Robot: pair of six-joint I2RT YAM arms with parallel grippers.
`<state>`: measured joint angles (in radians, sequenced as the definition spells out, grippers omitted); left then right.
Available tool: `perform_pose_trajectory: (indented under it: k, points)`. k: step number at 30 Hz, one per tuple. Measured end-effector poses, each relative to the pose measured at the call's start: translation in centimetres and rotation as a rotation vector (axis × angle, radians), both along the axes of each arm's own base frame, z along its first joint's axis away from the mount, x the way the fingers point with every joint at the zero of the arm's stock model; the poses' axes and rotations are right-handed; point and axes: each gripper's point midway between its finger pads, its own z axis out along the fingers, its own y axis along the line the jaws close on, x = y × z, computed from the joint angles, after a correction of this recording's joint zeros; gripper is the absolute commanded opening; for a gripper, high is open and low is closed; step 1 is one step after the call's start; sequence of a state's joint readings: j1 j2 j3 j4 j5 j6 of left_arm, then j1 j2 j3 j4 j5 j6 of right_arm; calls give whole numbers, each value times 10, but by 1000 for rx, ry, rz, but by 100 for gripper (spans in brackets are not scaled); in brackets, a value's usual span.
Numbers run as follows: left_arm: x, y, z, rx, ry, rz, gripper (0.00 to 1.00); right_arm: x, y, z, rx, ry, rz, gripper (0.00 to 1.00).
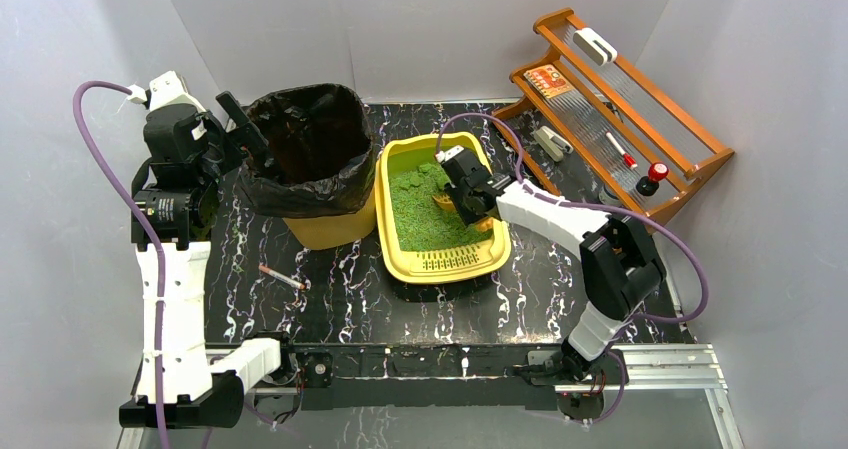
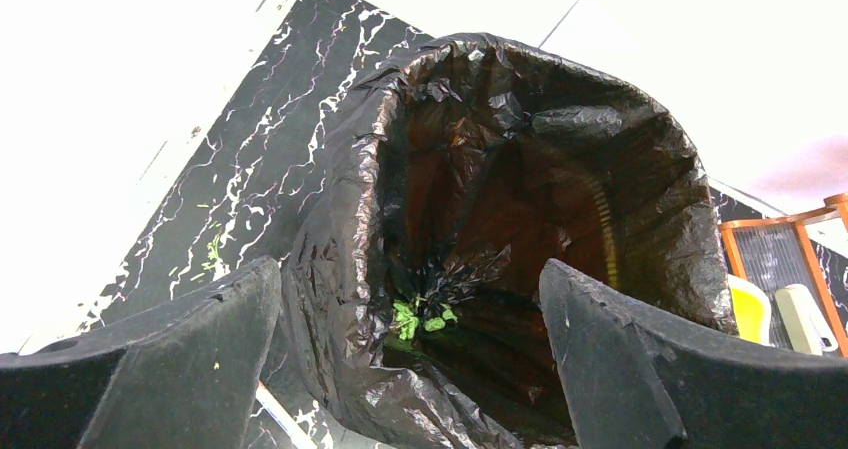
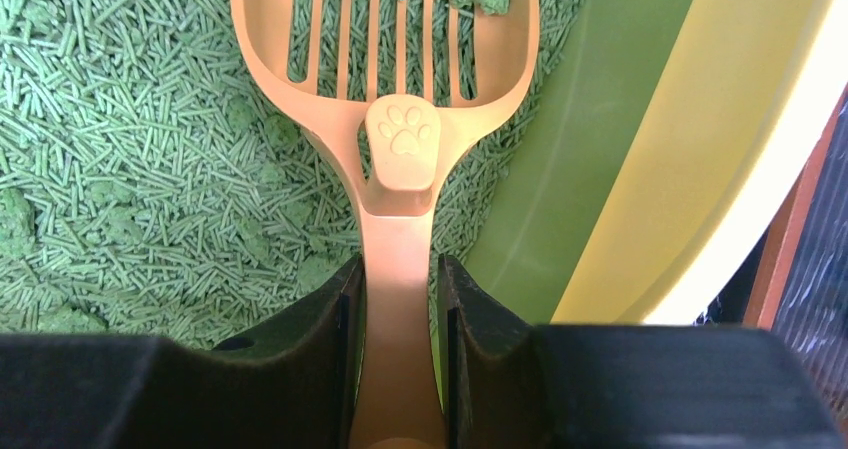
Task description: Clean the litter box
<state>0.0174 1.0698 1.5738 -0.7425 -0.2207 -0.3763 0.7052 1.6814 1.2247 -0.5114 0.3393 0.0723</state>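
My right hand (image 3: 400, 281) gripped the scoop (image 3: 402, 139) in the litter box (image 1: 446, 262); my left hand (image 2: 410, 304) gaped by the bin (image 1: 312, 139).

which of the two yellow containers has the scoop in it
The litter box, the shallow tray of green litter: the orange scoop is in it, held in the right gripper. The taller bin has a black bag.

yellow litter box (image 1: 450, 261), green litter (image 1: 420, 219), orange scoop (image 3: 400, 139), black white-veined table (image 1: 330, 299)
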Motion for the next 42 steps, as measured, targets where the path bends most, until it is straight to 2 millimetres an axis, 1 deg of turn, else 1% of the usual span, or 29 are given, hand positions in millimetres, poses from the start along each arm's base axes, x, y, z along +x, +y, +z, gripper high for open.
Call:
perform_pose_trajectory:
  k: [7,15,19,23,30,37,42]
  points:
    - [0,0,0,-1,0,0,98,4,3,-1,18,-56,36,0]
    - [0,0,0,-2,0,0,98,5,2,8,41,-121,68,0]
    - [0,0,0,-6,-2,1,98,-1,-3,17,50,-138,81,0]
    - [0,-1,0,-18,-5,2,98,-14,-11,26,73,-159,97,0]
    - [0,-9,1,-68,-15,-16,98,-35,-18,39,145,-228,170,0]
    - [0,-22,-4,-143,0,-49,98,-43,-17,54,195,-300,243,0]
    - [1,-27,-12,-189,23,-52,98,-54,-17,62,247,-382,320,0]
